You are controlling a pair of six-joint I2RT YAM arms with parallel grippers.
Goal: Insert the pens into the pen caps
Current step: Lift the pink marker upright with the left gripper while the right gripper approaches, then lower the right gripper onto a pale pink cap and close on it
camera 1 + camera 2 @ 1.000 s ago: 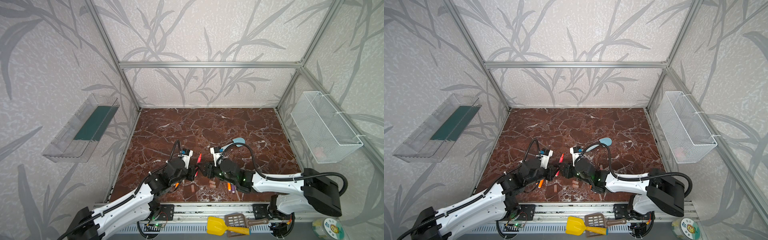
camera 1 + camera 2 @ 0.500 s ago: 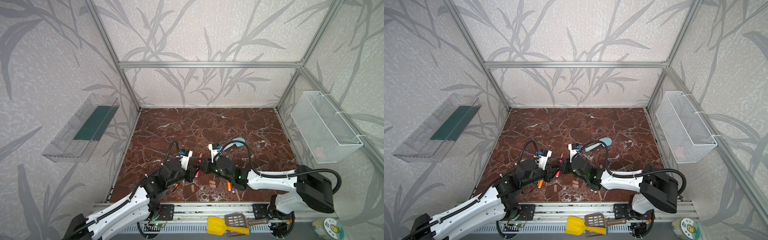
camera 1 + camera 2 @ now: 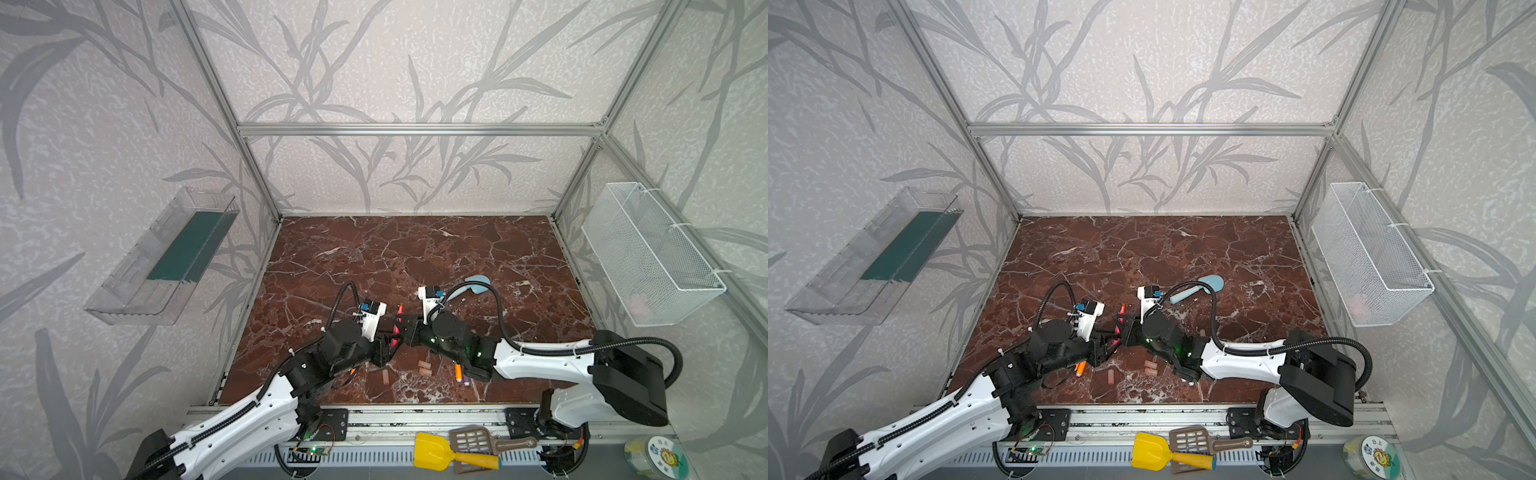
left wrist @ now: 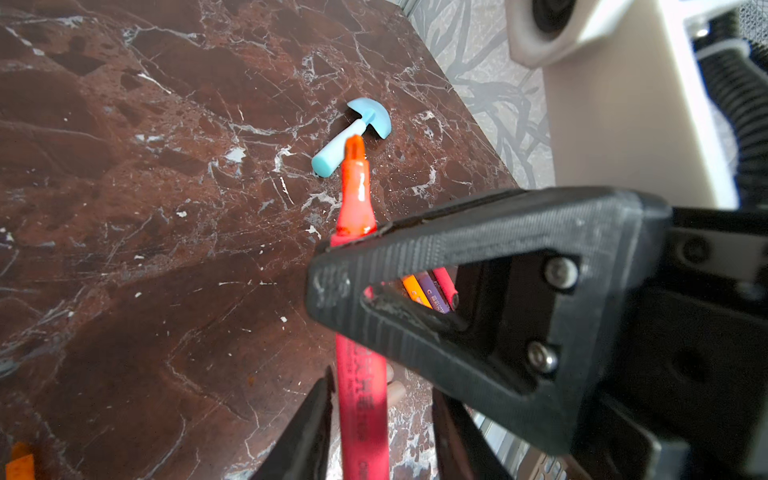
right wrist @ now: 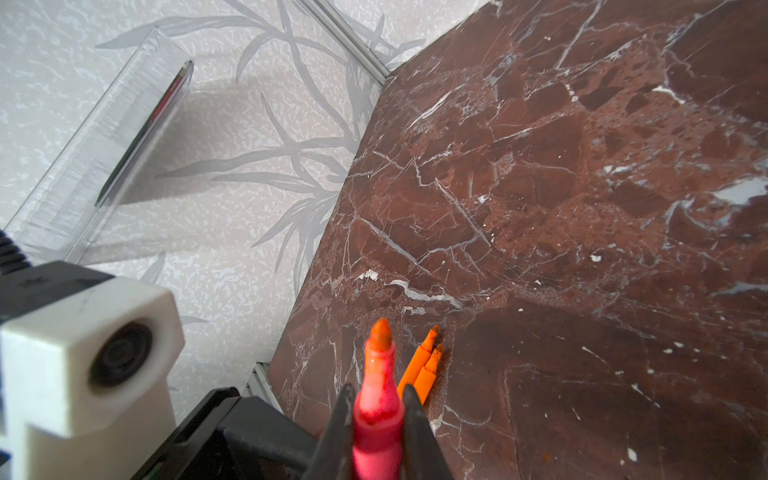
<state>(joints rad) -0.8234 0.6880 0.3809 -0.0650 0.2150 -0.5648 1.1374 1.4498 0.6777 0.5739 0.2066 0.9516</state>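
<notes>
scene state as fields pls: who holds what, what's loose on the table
held item: red-pink pen, tip bare, no cap on it
right gripper: shut on the red-pink pen
left gripper: open, jaws either side of the same pen, gap showing
orange pens: two, side by side on the table, uncapped
pen caps: at least three loose near the front edge, none on a pen
toy shovel: light blue, lying on the table, untouched
</notes>
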